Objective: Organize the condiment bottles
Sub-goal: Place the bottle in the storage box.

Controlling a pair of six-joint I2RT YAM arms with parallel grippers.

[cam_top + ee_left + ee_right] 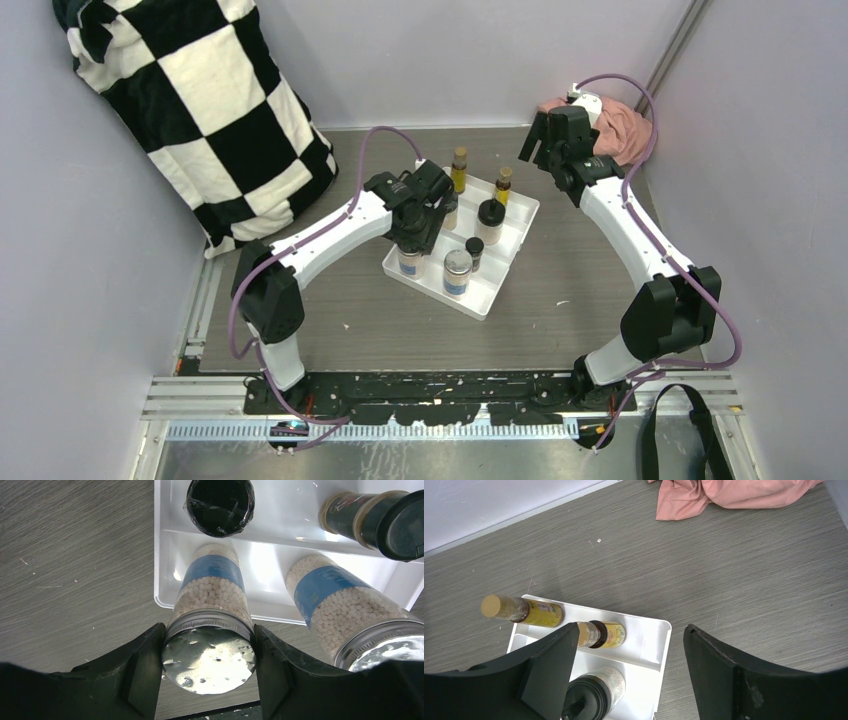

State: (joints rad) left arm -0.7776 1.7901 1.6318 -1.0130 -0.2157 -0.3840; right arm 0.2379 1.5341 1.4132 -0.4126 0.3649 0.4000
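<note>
A white tray (512,238) holds the condiment bottles. My left gripper (411,238) (208,645) is shut on the silver lid of a pale-bead jar with a blue label (212,587), which stands at the tray's near-left corner. A second silver-lidded jar (457,271) (345,607) stands beside it. Also in the tray are a black-lidded jar (491,219) (591,695), a small dark bottle (474,250) and two slim yellow bottles with brown caps (459,168) (503,185) (524,611) (601,634). My right gripper (537,145) (631,627) is open and empty, raised beyond the tray's far right corner.
A black-and-white checkered blanket (200,100) lies at the far left. A pink cloth (622,130) (734,492) is bunched in the far right corner. Grey walls close in the table on three sides.
</note>
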